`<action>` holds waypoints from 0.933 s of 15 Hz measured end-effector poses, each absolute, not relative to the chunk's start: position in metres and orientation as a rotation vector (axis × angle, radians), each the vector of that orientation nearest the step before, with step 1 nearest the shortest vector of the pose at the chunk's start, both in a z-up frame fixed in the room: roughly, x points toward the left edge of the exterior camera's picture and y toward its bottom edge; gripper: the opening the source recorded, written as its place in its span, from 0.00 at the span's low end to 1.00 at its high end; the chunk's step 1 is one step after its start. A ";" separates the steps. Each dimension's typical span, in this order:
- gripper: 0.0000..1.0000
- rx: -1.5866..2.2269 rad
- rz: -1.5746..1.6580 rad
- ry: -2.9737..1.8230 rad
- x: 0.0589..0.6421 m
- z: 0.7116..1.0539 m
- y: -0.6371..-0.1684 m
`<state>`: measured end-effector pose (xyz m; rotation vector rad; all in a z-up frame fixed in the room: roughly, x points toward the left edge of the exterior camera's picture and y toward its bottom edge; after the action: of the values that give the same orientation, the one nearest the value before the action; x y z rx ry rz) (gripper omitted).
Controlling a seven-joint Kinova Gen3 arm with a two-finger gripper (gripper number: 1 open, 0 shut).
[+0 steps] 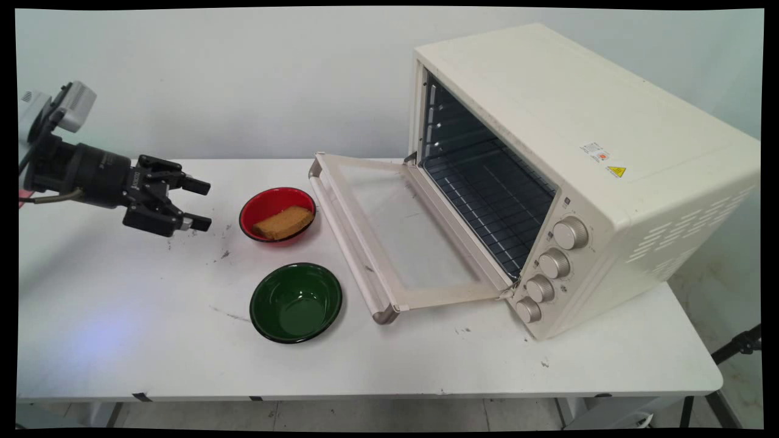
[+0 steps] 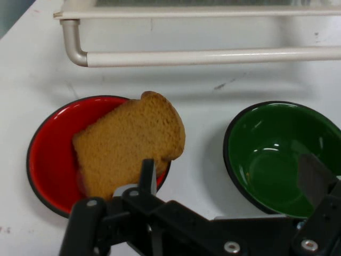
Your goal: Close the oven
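Note:
My black gripper (image 1: 202, 205) hovers open over the left part of the table, pointing right, with nothing between its fingers. Just to its right stands a red bowl (image 1: 268, 205) (image 2: 50, 154) holding a slice of brown bread (image 1: 283, 222) (image 2: 128, 141) that leans on the bowl's rim. A green bowl (image 1: 296, 302) (image 2: 277, 154), empty, stands nearer the table's front edge. In the hand view the two bowls sit side by side beyond the fingertips (image 2: 147, 173), red on the left, green on the right.
A cream toaster oven (image 1: 566, 158) stands on the right of the table, its glass door (image 1: 395, 234) folded down flat toward the bowls. The door's handle bar (image 1: 350, 237) (image 2: 213, 56) lies close to both bowls. A wire rack (image 1: 487, 201) sits inside.

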<state>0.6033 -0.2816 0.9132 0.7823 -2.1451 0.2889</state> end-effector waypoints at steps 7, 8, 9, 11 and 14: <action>1.00 0.838 0.269 -2.121 0.568 0.925 -0.287; 1.00 0.840 0.266 -2.120 0.561 0.926 -0.289; 1.00 0.843 0.262 -2.121 0.556 0.928 -0.291; 1.00 0.849 0.259 -2.125 0.547 0.929 -0.294; 1.00 0.852 0.244 -2.138 0.529 0.926 -0.300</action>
<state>0.5288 -0.2996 0.9256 0.8519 -2.1376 0.2437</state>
